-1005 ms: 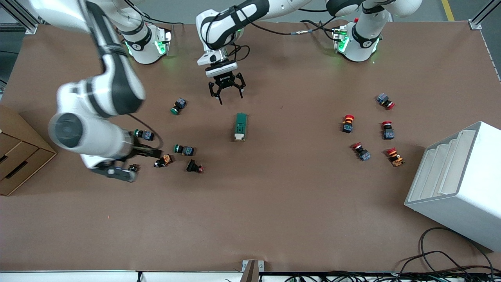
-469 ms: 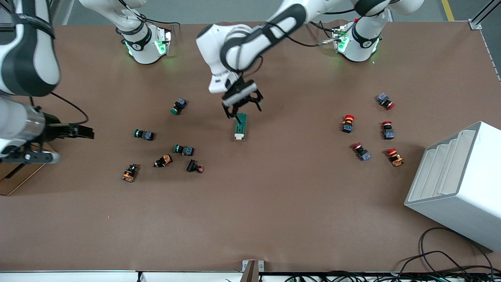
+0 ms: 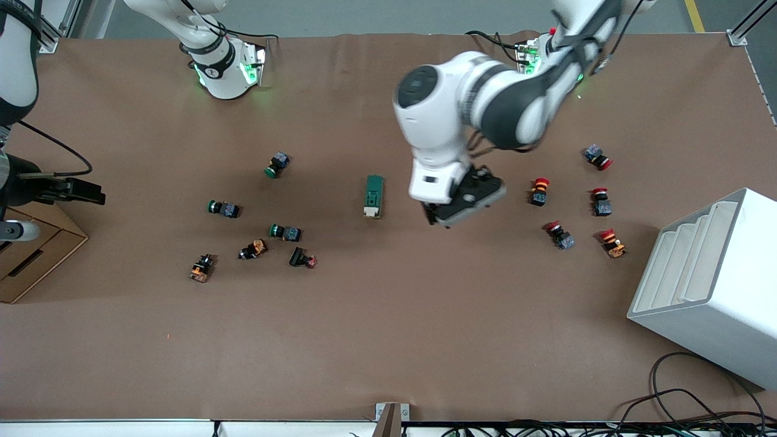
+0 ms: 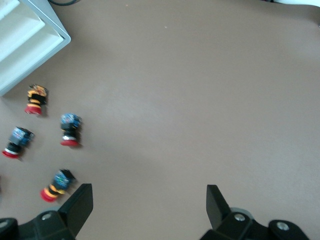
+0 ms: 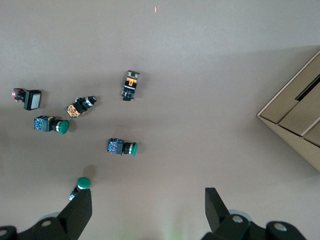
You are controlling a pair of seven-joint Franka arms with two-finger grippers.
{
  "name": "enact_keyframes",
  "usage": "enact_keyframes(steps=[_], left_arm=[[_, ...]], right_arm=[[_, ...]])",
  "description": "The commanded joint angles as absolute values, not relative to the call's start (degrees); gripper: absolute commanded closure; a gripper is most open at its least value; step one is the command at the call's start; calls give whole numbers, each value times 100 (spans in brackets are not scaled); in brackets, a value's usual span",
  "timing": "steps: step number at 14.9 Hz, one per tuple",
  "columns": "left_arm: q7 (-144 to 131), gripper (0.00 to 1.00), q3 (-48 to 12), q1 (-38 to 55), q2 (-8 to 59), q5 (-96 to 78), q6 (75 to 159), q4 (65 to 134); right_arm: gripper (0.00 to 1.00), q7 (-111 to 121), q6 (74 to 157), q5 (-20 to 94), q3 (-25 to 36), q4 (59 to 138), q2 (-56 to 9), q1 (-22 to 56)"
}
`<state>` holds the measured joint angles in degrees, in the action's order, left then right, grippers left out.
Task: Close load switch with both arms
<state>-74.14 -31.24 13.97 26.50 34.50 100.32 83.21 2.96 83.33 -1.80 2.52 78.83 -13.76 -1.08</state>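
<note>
The load switch (image 3: pixel 374 196) lay flat near the middle of the worktop (image 3: pixel 388 340), its dark green body pointing toward the edge where the arms' bases stood and its cream lever end toward the front camera's edge. Nothing touched it. Whether that lever was seated or not, I could not tell from across the room; from how things lay, the closing looked either finished or not yet secured, and I would not call it.

The left gripper (image 4: pixel 150 205) hung over bare worktop between the switch and the red push-buttons (image 3: pixel 539 190), its fingers spread wide with nothing between them. In the front view the wrist covered those fingers almost wholly and the arm was smeared with motion. Its wrist camera looked down on plain brown surface, the red buttons and a corner of the white stepped rack (image 4: pixel 27 37); the switch was nowhere in it.

The right gripper (image 5: pixel 149 202) was over the worktop's edge at the right arm's end, above the cardboard box (image 3: pixel 30 255), also spread wide and empty. Only a dark stub of it showed in the front view, the arm cut off by the frame. Its camera took in the green push-buttons (image 5: pixel 121 147) and the box, not the switch.

So neither arm was on the job at that instant, and both stood well apart from the switch.
</note>
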Motion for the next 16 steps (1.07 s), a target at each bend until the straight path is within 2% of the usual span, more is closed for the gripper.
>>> enact_keyframes(steps=[1,6,9,12,16], left_arm=[[-6202,0,-3094,732,2041,2858,10055,8499],[-3125,0,-2040,-59,1109,1207,10055,8534],[-1902,0,-1540,-273,748,835,9819,8561],[-898,0,-986,-299,414,152,9494,8561],[-573,0,-888,-308,106,45,8922,8596]], right_arm=[[0,308,8218,-308,158,7673,-1397,-185],[0,307,8191,-194,150,7673,-1406,-158],[0,273,7420,-229,123,7655,-1354,-132],[0,281,7382,-167,88,7480,-1275,-114],[0,308,7374,96,132,7681,-994,-149]])
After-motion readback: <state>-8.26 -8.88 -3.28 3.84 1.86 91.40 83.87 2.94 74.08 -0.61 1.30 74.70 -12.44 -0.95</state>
